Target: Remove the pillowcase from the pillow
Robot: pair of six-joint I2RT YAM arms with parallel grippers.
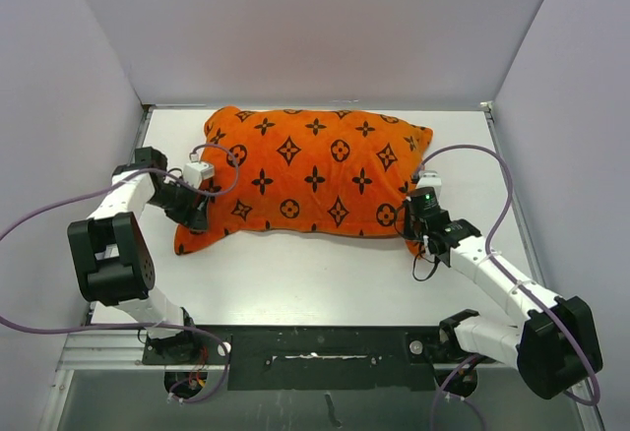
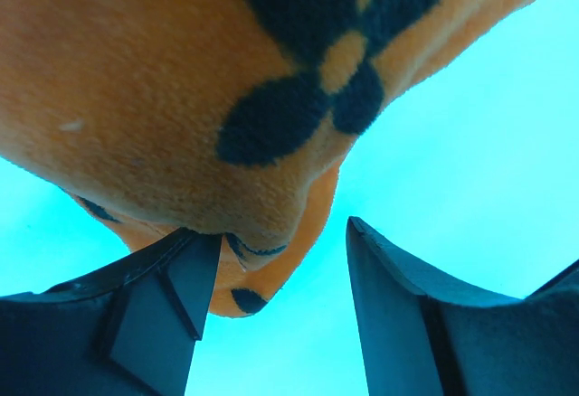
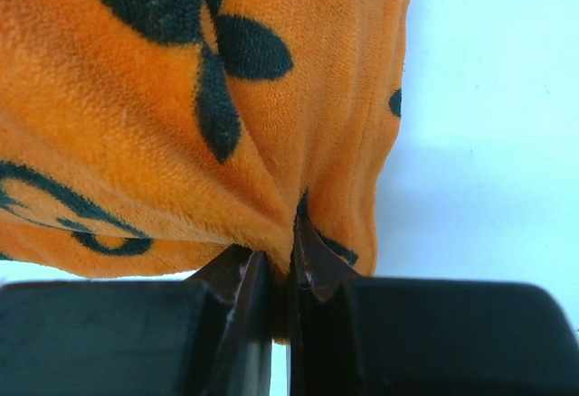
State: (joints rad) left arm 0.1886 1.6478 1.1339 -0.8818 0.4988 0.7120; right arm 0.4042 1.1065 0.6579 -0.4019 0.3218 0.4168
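The orange pillowcase (image 1: 315, 170) with black motifs lies across the middle of the white table, fully covering the pillow, which is hidden inside. My left gripper (image 1: 197, 213) is at its near-left corner, open; in the left wrist view that corner (image 2: 244, 278) hangs by the left finger (image 2: 163, 315), with a wide gap to the right finger (image 2: 398, 315). My right gripper (image 1: 421, 222) is at the near-right corner, shut on a fold of the pillowcase (image 3: 280, 224) pinched between its fingertips (image 3: 312, 269).
White walls enclose the table (image 1: 315, 283) on the left, back and right. The arm bases and a dark rail (image 1: 315, 347) sit along the near edge. Purple cables loop beside both arms.
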